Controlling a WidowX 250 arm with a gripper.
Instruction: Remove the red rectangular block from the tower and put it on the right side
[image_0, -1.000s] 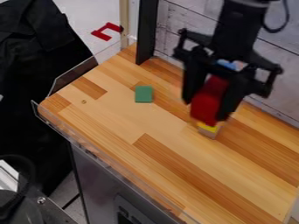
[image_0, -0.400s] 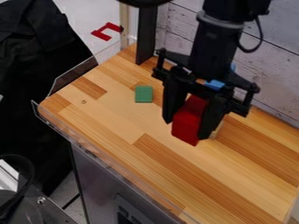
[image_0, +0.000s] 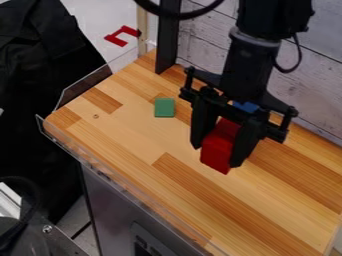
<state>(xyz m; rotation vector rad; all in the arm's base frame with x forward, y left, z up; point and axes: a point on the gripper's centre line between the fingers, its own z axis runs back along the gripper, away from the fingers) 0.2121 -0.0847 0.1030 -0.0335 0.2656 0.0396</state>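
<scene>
Gripper (image_0: 218, 156) right of frame centre, fingers (image_0: 204, 125) parted just by the red block's (image_0: 219, 149) width, gripping its two sides. Block tilted, lower end jutting past the fingertips; can't tell if it touches the wooden tabletop (image_0: 133, 135). Blue patch (image_0: 246, 106) up between the fingers' bases. Green block (image_0: 164, 107) on the tabletop, upper left of centre. Black post (image_0: 167, 45) at top, by the plank wall (image_0: 207, 37). Red bracket-shaped piece (image_0: 113, 39), upper left, off the tabletop.

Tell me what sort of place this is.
Probably a robotics lab or test area: a black robot arm hangs over a wooden tabletop, its tool holds a red block, and a green block lies nearby.
</scene>
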